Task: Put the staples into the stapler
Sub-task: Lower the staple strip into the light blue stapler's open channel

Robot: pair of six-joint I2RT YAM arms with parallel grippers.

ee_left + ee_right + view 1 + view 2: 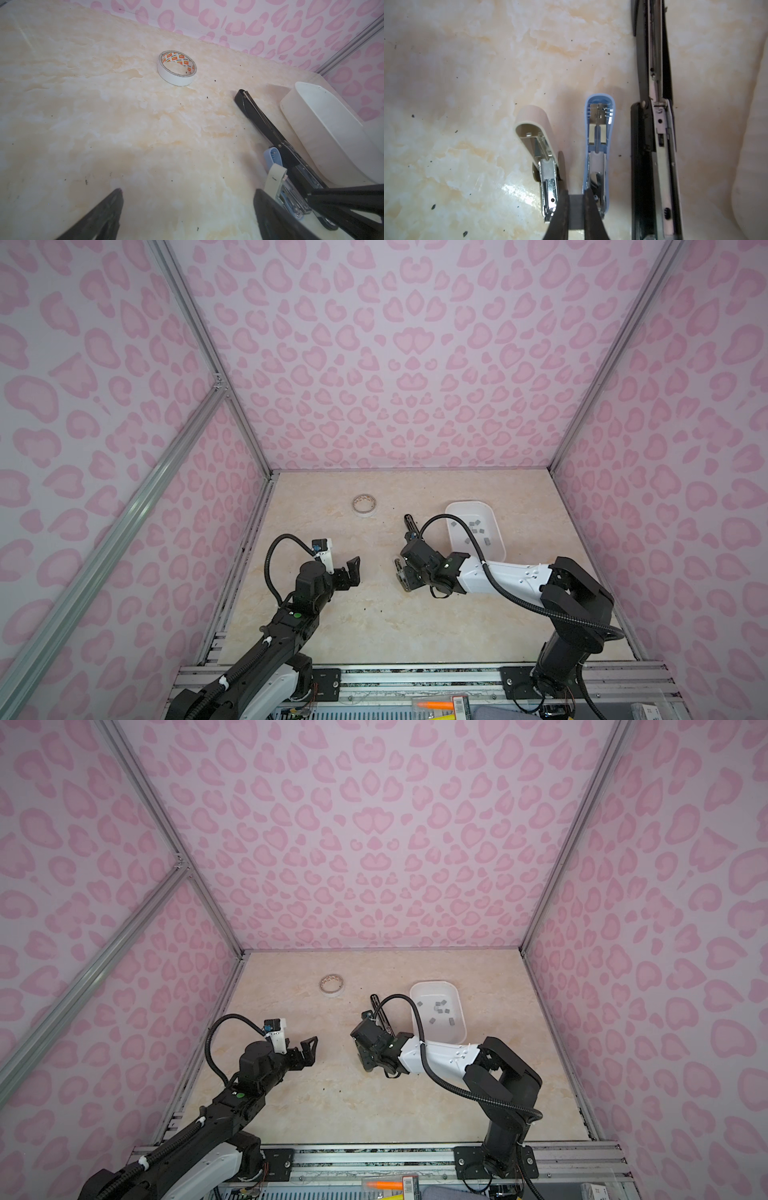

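Note:
Three staplers lie open side by side: a cream one (535, 133), a blue one (600, 128) and a long black one (654, 124). In both top views only the black stapler (411, 526) (380, 1011) shows clearly. My right gripper (576, 194) (401, 576) (365, 1060) hovers over them, shut on a grey strip of staples (576, 212), between the cream and blue staplers. Several more staples (473, 526) (440, 1006) lie in the white tray (469, 504). My left gripper (189, 191) (355, 572) (311, 1050) stands open and empty to the staplers' left.
A roll of white tape (365, 505) (332, 984) (176, 68) lies flat toward the back left. The white tray (324, 124) (749, 166) sits right beside the black stapler (270, 128). Pink patterned walls close in three sides.

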